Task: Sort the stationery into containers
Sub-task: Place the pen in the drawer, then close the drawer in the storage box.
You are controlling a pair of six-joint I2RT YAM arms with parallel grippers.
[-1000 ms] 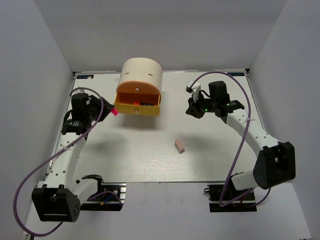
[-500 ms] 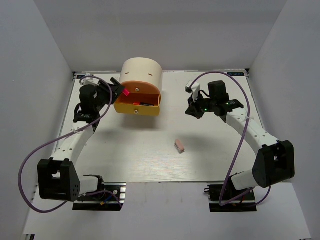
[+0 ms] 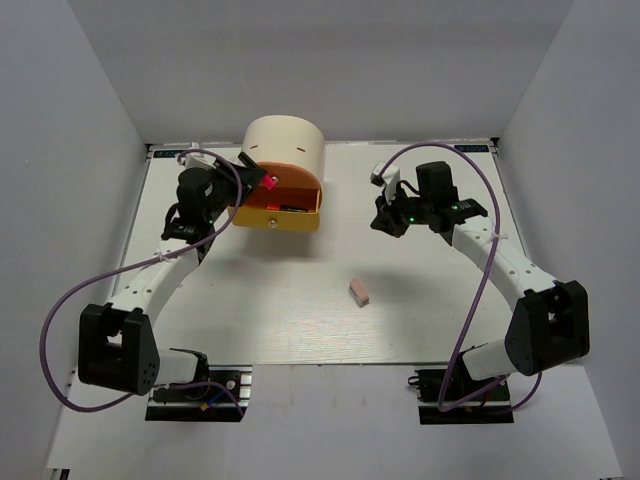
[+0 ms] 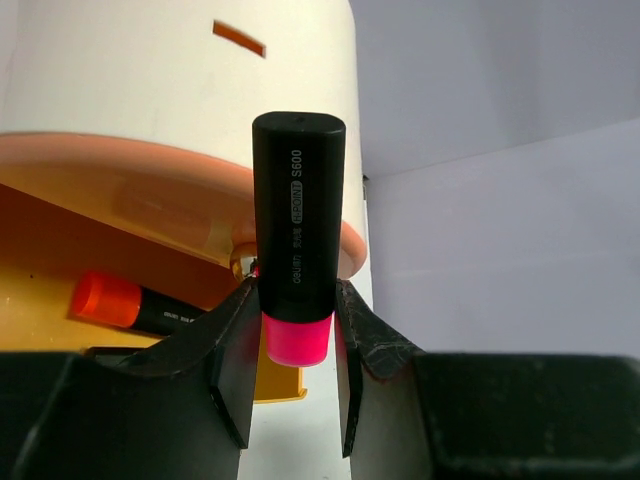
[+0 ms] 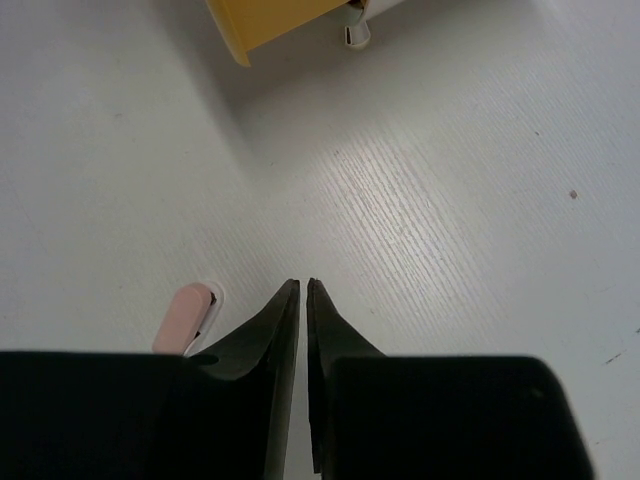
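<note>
The pink stapler [image 3: 359, 291] lies alone on the mid-worktop [image 3: 300, 330]. Farther back, the right end effector [image 5: 303, 288] hangs pinched shut and empty. The left end effector [image 4: 297, 288] clamps the pink highlighter [image 4: 298, 220] at the open yellow drawer [image 3: 275, 217], which holds an orange-red highlighter [image 4: 130, 303]. The cream cabinet [image 3: 285, 145] stands behind.

Can see only the cap and a stretch of black body of the orange-red highlighter [image 4: 135, 305] in the yellow drawer [image 4: 40, 235], the rest tucked behind a finger [image 4: 232, 350] of the left gripper [image 4: 296, 300] clamping the pink highlighter [image 4: 297, 220]. From above, can make out that drawer's contents. Through the right wrist camera, can see just one end of the pink stapler [image 5: 185, 315] past the right gripper [image 5: 303, 290].
</note>
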